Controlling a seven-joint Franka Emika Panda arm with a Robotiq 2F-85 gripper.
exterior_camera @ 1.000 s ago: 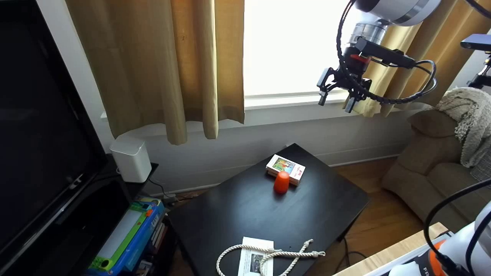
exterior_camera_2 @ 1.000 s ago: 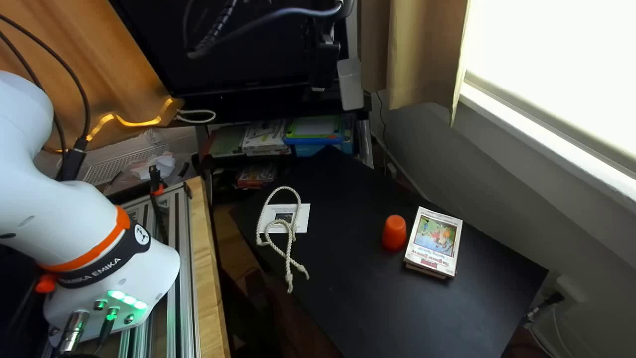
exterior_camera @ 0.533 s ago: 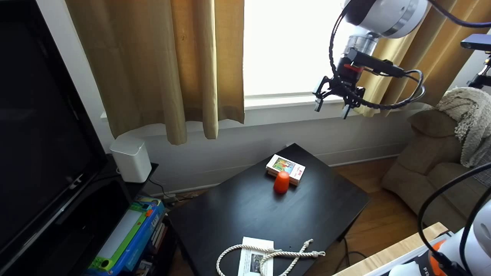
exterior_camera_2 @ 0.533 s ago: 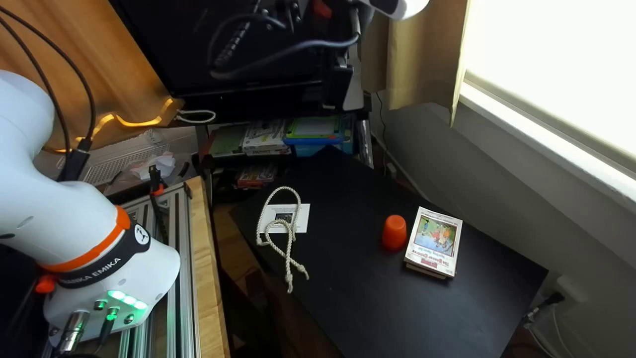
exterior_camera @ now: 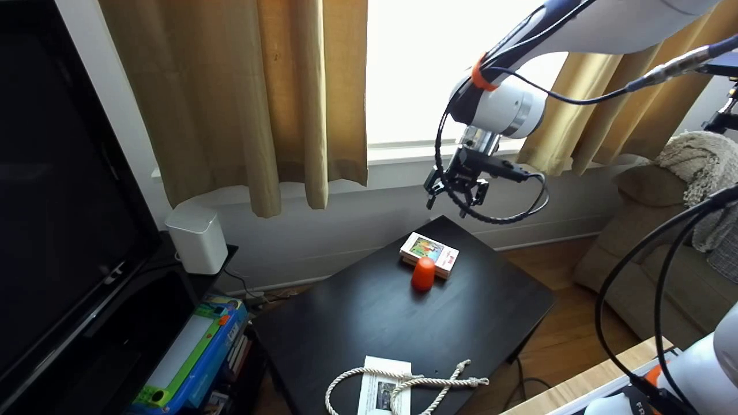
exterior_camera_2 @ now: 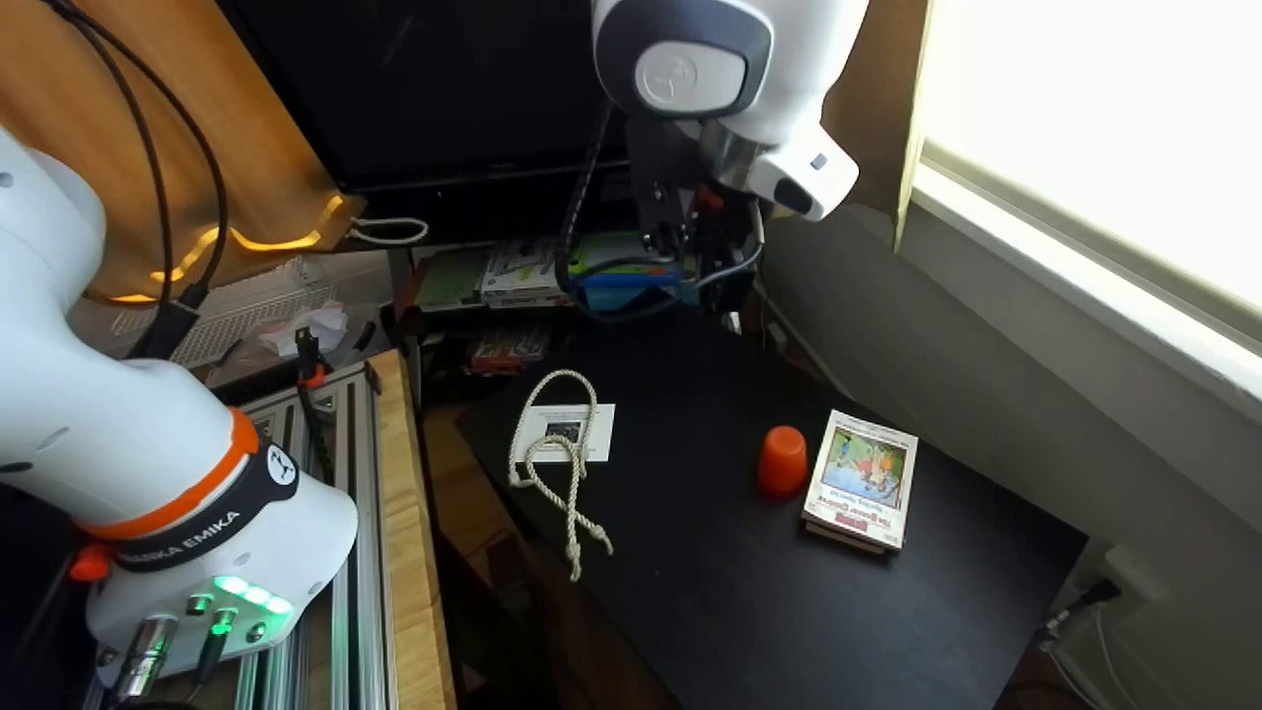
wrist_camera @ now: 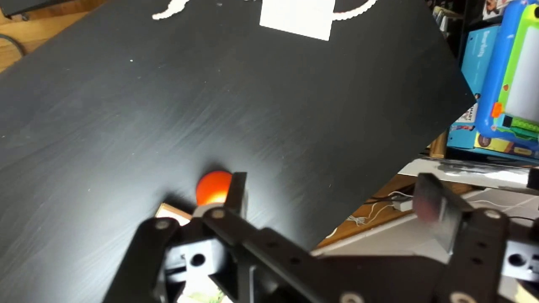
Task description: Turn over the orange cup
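Note:
The orange cup (exterior_camera: 424, 274) stands upright on the black table (exterior_camera: 346, 323), its narrower, closed-looking end up. It also shows in an exterior view (exterior_camera_2: 783, 461), beside a small stack of books (exterior_camera_2: 861, 473). In the wrist view the cup (wrist_camera: 212, 186) is at lower centre-left, partly covered by the left finger. My gripper (exterior_camera: 447, 208) is open and empty, above and behind the books near the window wall. In the wrist view its fingers (wrist_camera: 332, 187) are wide apart, with table and floor showing between them. The cup is outside the jaws.
A cream rope (exterior_camera: 441, 381) lies over a white card (exterior_camera: 369, 397) at the table's other end. The window sill (exterior_camera_2: 1085, 276) and wall run along the table's side. A television (exterior_camera: 57, 173) and a shelf with toys (exterior_camera: 190, 357) stand beyond the table's end.
My arm has swung in over the table and come lower. In an exterior view the gripper moved left and down, closer to the books and cup. The cup, books and rope have not moved.

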